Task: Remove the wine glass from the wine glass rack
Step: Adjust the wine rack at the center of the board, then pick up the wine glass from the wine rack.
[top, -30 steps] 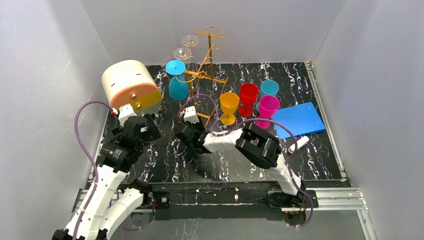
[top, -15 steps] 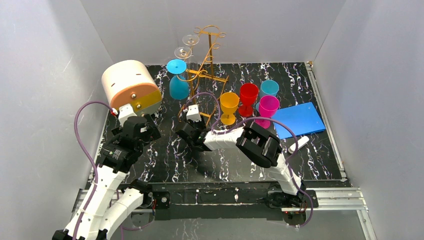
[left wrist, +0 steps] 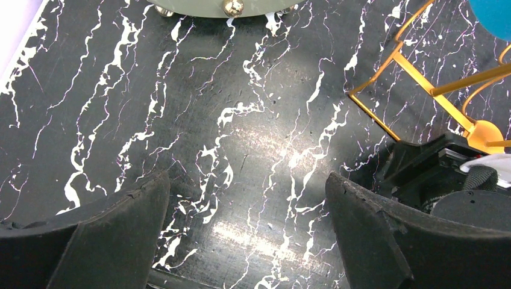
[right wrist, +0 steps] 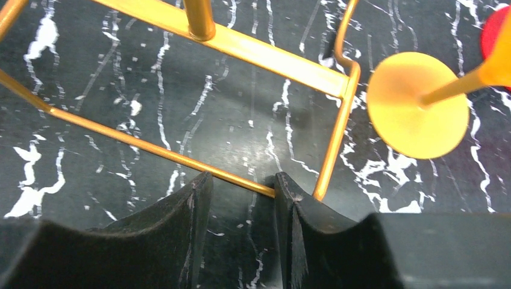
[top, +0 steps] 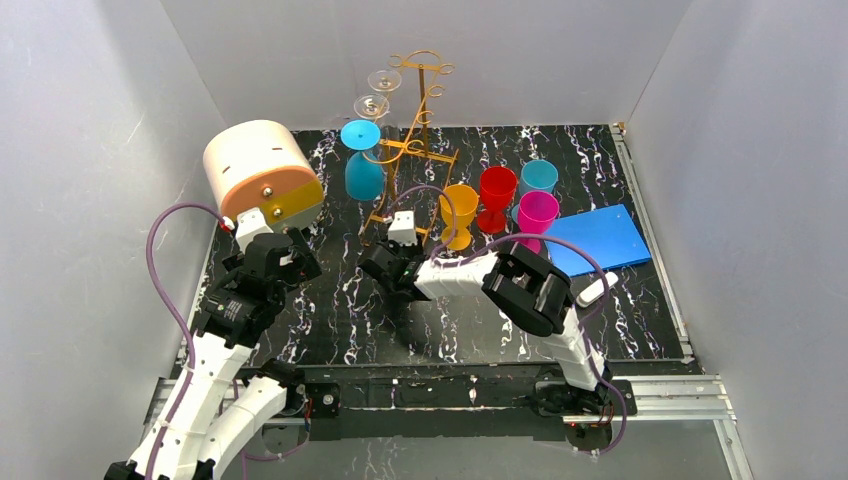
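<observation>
At the near base wire of the wine glass rack (right wrist: 271,54), the right hand (right wrist: 241,183) stands narrow, its two fingers a small gap apart. The thin golden wire runs across that gap right at the tips, not pinched between the pads; whether the tips press on it I cannot tell. The rack stands on the black marbled counter (left wrist: 241,120). On the rack's left side a blue wine glass (top: 364,176) hangs upside down, foot uppermost, and two clear wine glasses (top: 371,104) hang higher on the same side. Just right of the rack's base stands an orange glass (top: 459,210). Left of the rack, the left hand (left wrist: 247,198) hovers above the counter with its fingers spread wide, holding nothing, near a cream-and-orange cylinder (top: 262,170).
</observation>
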Robot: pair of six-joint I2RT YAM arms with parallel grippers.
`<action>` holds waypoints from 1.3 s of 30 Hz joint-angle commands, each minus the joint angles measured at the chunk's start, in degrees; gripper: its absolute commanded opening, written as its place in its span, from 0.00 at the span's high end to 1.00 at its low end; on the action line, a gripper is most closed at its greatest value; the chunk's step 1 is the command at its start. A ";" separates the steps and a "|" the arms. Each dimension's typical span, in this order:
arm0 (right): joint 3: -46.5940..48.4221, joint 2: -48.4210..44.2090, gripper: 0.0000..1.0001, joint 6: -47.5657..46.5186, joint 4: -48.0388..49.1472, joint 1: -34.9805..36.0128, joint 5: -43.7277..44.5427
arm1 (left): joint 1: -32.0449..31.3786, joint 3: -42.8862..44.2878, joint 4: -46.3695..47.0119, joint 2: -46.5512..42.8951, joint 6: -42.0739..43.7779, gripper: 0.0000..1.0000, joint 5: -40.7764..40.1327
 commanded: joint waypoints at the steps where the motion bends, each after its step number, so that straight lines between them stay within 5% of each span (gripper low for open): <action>1: -2.56 -2.44 0.49 3.84 -8.43 -0.66 2.51 | 0.38 1.07 -0.37 -0.62 0.14 0.02 -0.96; 12: -5.30 -5.92 0.49 4.83 -9.12 -0.58 -1.11 | 0.39 1.98 0.86 -0.11 3.22 0.02 0.10; 25: -15.12 -21.60 0.44 -9.63 12.59 1.63 -14.54 | 0.39 11.98 5.04 7.05 7.94 0.02 3.55; 39: -26.84 -37.56 0.43 -4.84 7.36 8.99 -29.28 | 0.39 30.81 9.37 19.67 8.64 0.05 14.74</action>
